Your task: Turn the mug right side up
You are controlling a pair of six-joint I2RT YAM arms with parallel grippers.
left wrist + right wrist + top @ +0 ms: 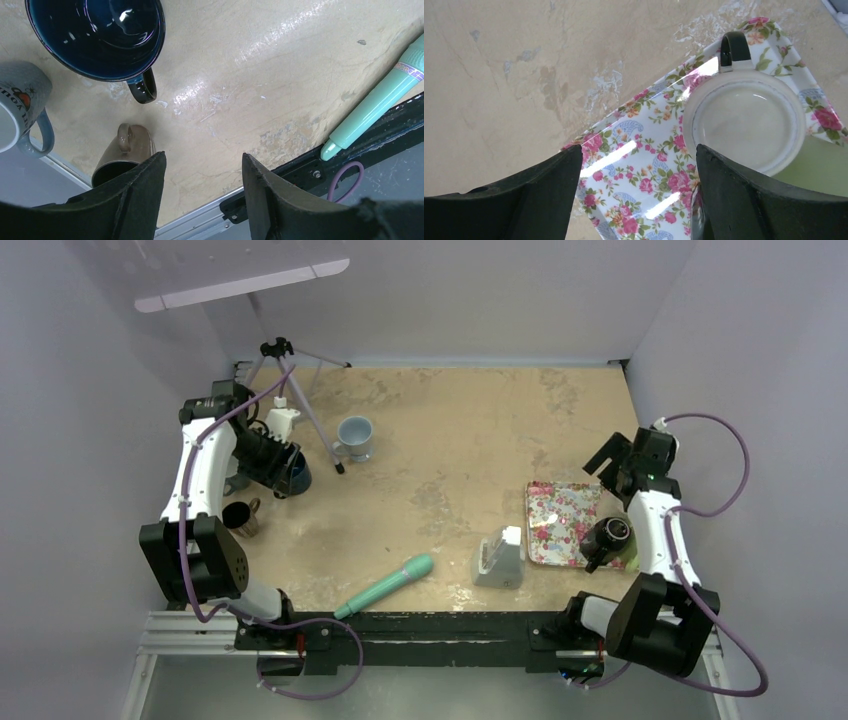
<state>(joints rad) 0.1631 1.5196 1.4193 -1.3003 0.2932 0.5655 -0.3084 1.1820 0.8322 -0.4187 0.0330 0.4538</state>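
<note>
Light's bright and even, from overhead I think; soft shadows on the table. Glare streaks on the floral tray and inside the blue mug. Left hand and right hand slightly blurred near lens.

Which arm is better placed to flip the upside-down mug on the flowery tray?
Right. The open right hand hovers over the floral rectangular tray, beside the upturned pale base of the black-handled mug. The left hand is far off, by a dark blue glazed mug.
</note>
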